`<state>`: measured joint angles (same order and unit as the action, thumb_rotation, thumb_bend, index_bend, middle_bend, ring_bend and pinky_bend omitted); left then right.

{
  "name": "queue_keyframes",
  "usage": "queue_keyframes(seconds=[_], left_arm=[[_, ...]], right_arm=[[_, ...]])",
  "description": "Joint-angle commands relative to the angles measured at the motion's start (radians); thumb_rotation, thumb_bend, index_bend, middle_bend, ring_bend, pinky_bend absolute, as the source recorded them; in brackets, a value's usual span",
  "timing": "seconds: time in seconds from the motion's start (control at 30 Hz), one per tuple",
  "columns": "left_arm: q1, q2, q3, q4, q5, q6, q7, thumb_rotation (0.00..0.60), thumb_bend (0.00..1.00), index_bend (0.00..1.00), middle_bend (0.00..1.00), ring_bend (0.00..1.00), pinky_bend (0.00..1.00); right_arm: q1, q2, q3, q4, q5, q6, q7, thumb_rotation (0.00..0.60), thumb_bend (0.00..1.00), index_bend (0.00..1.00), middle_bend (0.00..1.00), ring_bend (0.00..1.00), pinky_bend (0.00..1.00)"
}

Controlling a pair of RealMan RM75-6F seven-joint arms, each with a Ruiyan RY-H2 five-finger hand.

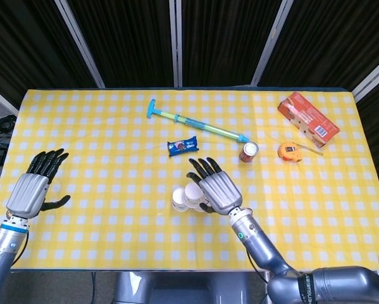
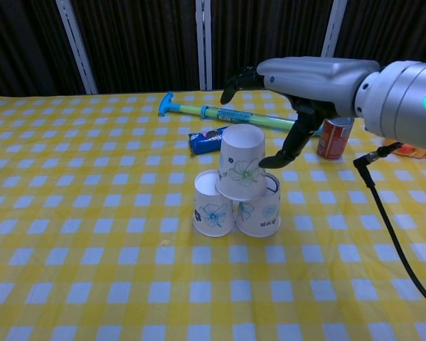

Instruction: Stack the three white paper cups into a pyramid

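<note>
Two white paper cups with floral prints, one point(image 2: 213, 206) on the left and one point(image 2: 264, 212) on the right, stand mouth down side by side on the checked table. The third cup point(image 2: 241, 163) sits upright across their tops, mouth down. My right hand point(image 2: 298, 78) hovers just above and to the right of it, fingers stretched out past the cup, thumb tip at the cup's right side. In the head view this hand point(image 1: 216, 190) covers part of the cup stack point(image 1: 184, 197). My left hand point(image 1: 32, 190) rests open at the table's left edge, holding nothing.
A red can point(image 2: 333, 138) stands right of the stack, behind my right hand. A blue cookie packet point(image 2: 207, 140) and a blue-green pump point(image 1: 195, 123) lie behind the cups. An orange tape measure point(image 1: 290, 151) and an orange box point(image 1: 307, 118) sit at the far right.
</note>
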<state>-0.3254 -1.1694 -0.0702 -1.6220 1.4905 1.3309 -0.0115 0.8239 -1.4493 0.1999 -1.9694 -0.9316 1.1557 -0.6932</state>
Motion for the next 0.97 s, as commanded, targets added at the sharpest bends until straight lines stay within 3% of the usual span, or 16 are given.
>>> queue_keyframes(seconds=[0.03, 0.33, 0.53, 0.7, 0.8, 0.97], left_arm=[[0.0, 0.0, 0.0, -0.001, 0.001, 0.001, 0.001, 0.6, 0.21, 0.03, 0.0, 0.0, 0.0], [0.003, -0.003, -0.001, 0.004, -0.002, 0.003, 0.006, 0.6, 0.21, 0.02, 0.0, 0.0, 0.0], [0.009, -0.006, -0.004, 0.009, -0.005, 0.01, -0.006, 0.6, 0.18, 0.0, 0.0, 0.0, 0.0], [0.009, -0.016, -0.004, 0.02, -0.004, 0.013, 0.01, 0.6, 0.11, 0.0, 0.0, 0.0, 0.0], [0.011, -0.034, -0.007, 0.038, -0.007, 0.023, 0.054, 0.6, 0.1, 0.0, 0.0, 0.0, 0.0], [0.018, -0.064, -0.005, 0.072, -0.014, 0.033, 0.077, 0.6, 0.1, 0.0, 0.0, 0.0, 0.0]], right_arm=[[-0.008, 0.011, 0.0, -0.012, -0.021, 0.01, 0.02, 0.6, 0.05, 0.04, 0.0, 0.0, 0.0], [-0.056, 0.083, -0.016, -0.067, -0.095, 0.076, 0.038, 0.6, 0.05, 0.03, 0.0, 0.0, 0.0], [-0.197, 0.223, -0.078, -0.056, -0.212, 0.185, 0.185, 0.6, 0.05, 0.01, 0.0, 0.0, 0.0], [-0.319, 0.269, -0.146, 0.129, -0.315, 0.275, 0.343, 0.6, 0.05, 0.0, 0.0, 0.0, 0.0], [-0.397, 0.24, -0.18, 0.292, -0.357, 0.336, 0.451, 0.6, 0.05, 0.0, 0.0, 0.0, 0.0], [-0.478, 0.207, -0.203, 0.466, -0.361, 0.364, 0.594, 0.6, 0.05, 0.0, 0.0, 0.0, 0.0]])
